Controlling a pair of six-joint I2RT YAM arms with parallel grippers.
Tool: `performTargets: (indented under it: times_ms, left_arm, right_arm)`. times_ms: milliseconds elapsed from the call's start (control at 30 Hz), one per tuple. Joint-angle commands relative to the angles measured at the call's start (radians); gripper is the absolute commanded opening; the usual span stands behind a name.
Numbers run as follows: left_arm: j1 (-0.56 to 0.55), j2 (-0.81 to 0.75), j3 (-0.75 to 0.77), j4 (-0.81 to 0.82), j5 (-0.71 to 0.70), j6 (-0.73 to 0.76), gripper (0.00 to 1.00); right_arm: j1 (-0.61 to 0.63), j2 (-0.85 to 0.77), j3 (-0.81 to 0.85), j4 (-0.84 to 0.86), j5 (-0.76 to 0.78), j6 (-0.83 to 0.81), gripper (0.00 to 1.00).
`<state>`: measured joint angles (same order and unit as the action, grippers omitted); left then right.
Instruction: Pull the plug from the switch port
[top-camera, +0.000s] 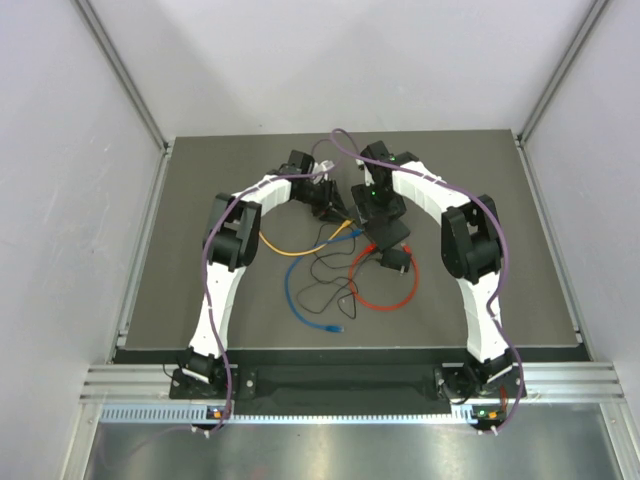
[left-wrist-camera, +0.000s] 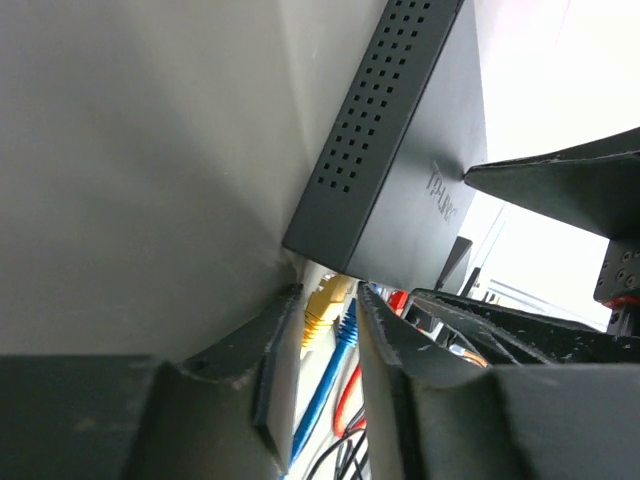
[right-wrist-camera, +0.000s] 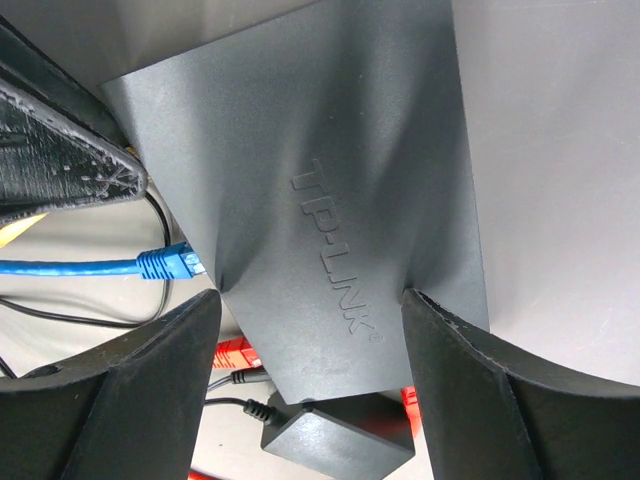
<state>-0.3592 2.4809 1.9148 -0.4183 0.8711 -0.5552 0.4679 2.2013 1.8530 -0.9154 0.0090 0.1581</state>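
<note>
where my arms are bolted: the near edge of the table (top-camera: 520, 300), both bases side by side, each arm arching out over the dark top.
loose cables: a blue cable (top-camera: 292, 300), a red cable (top-camera: 385, 302) curled in a ring and a thin black wire (top-camera: 325, 272) lie between my arms. a yellow cable (top-camera: 295, 250) runs just beyond them.
power adapter (right-wrist-camera: 340, 435): a small black block just beside the near end of the switch, with its wire leading off to one side.
switch (right-wrist-camera: 330, 150): a flat black box with tp-link lettering. it sits past the loose cables in the middle of the table, between my two grippers. its vented side wall faces my left wrist camera.
right gripper (right-wrist-camera: 310, 300): my fingers are spread wide, over the top face of the switch, one tip near an edge and the other well inside it.
red plug (right-wrist-camera: 235, 352): at the switch's edge, close beside one of my right fingers.
blue plug (right-wrist-camera: 165, 263): its head is at the socket edge of the switch. i cannot tell how deep it sits.
yellow plug (left-wrist-camera: 325, 305): just beside the blue plug, at the same edge.
left gripper (left-wrist-camera: 332, 300): farthest out, with my fingers drawn close to a narrow gap. the yellow and blue plugs line up with that gap, and i cannot tell whether the pads pinch either one.
</note>
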Motion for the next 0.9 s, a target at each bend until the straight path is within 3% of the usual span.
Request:
performTargets:
  times_ms: [0,167,300,333,633,867]
  left_arm:
    - [-0.052,0.067,0.0,-0.043,-0.112,0.023,0.36]
    - [-0.052,0.064,-0.002,-0.04,-0.138,0.017,0.36]
    - [-0.055,0.067,-0.013,-0.053,-0.176,0.02,0.31]
    - [-0.057,0.069,-0.017,-0.051,-0.187,0.017,0.25]
    - [-0.075,0.078,-0.007,-0.073,-0.274,-0.025,0.0]
    - [-0.087,0.098,0.024,-0.126,-0.287,-0.008,0.0]
  right_arm:
    - [-0.002,0.048,-0.02,0.01,-0.069,0.015,0.72]
    - [0.003,0.051,-0.017,0.009,-0.069,0.017,0.72]
    - [0.005,0.055,-0.012,0.006,-0.064,0.017,0.71]
    - [0.005,0.057,-0.009,0.006,-0.064,0.018,0.71]
    - [0.028,0.067,-0.002,-0.007,-0.02,0.031,0.69]
    - [0.051,0.083,0.012,-0.02,0.103,0.06,0.68]
